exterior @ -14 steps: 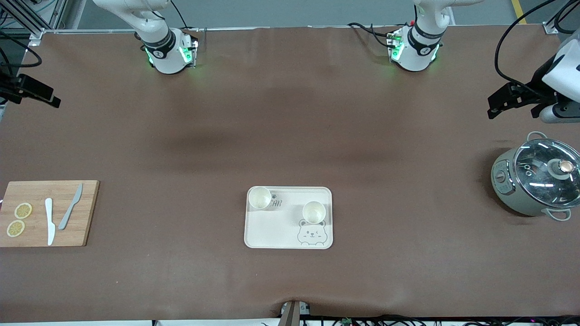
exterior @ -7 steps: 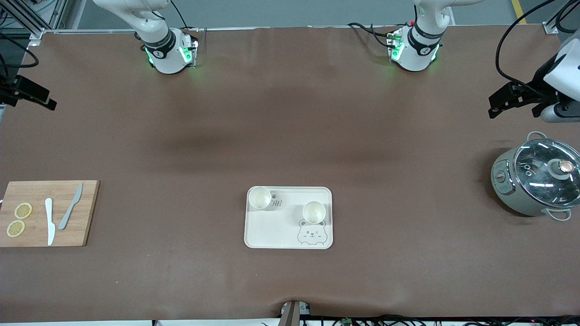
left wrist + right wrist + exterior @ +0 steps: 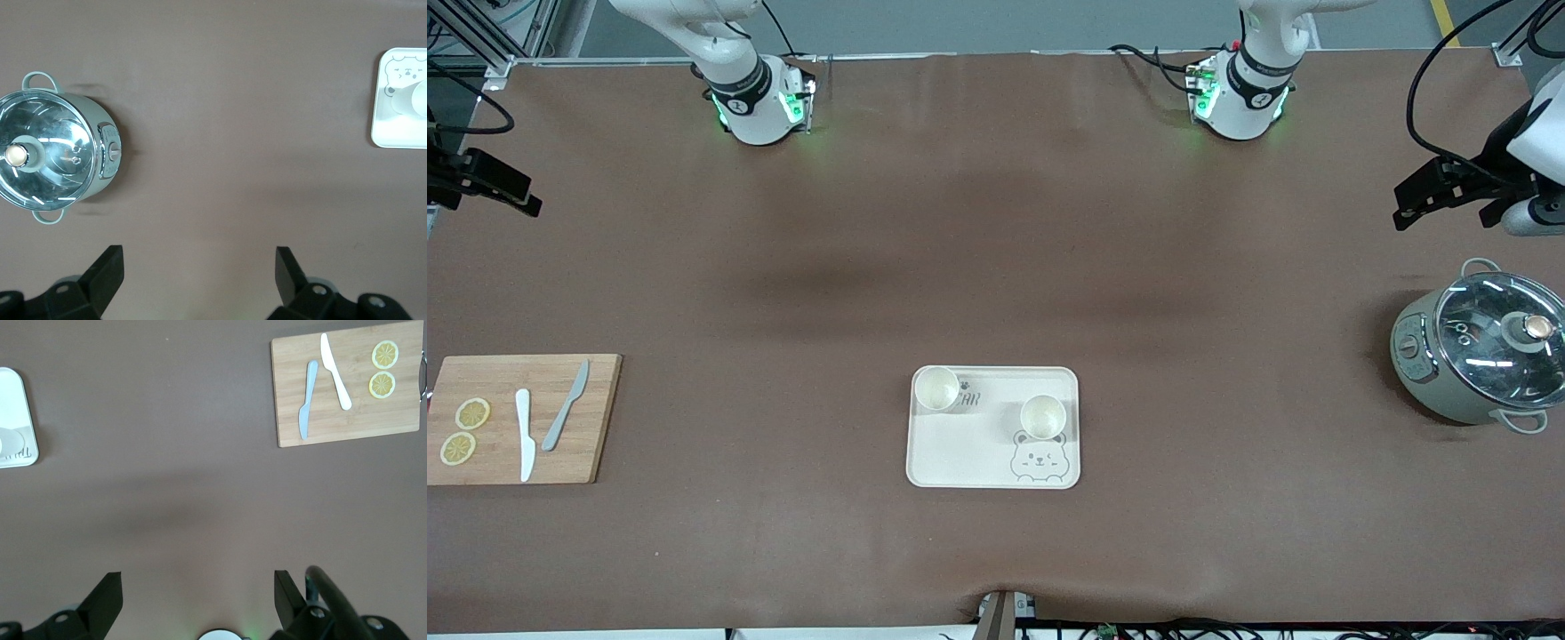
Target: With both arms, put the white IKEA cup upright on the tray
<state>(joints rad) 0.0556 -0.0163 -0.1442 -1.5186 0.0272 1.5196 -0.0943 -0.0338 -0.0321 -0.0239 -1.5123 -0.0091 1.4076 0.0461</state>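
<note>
Claws first: the left gripper (image 3: 197,280) hangs with its fingers spread wide and nothing between them, over bare brown table (image 3: 996,222) at the left arm's end, near the lidded pot (image 3: 1480,356). The right gripper (image 3: 197,600) is just as wide and empty, over the table's edge at the right arm's end. Both arms wait there. The tray (image 3: 960,458) lies near the table's edge closest to the front camera, midway along it. Two white cups stand upright on it: one cup (image 3: 936,388) in the tray's corner toward the right arm's end, the other cup (image 3: 1042,416) just above the bear drawing. A cutting board (image 3: 596,427) with two knives and lemon slices sits at the right arm's end. Wide open table lies between tray and arm bases.
</note>
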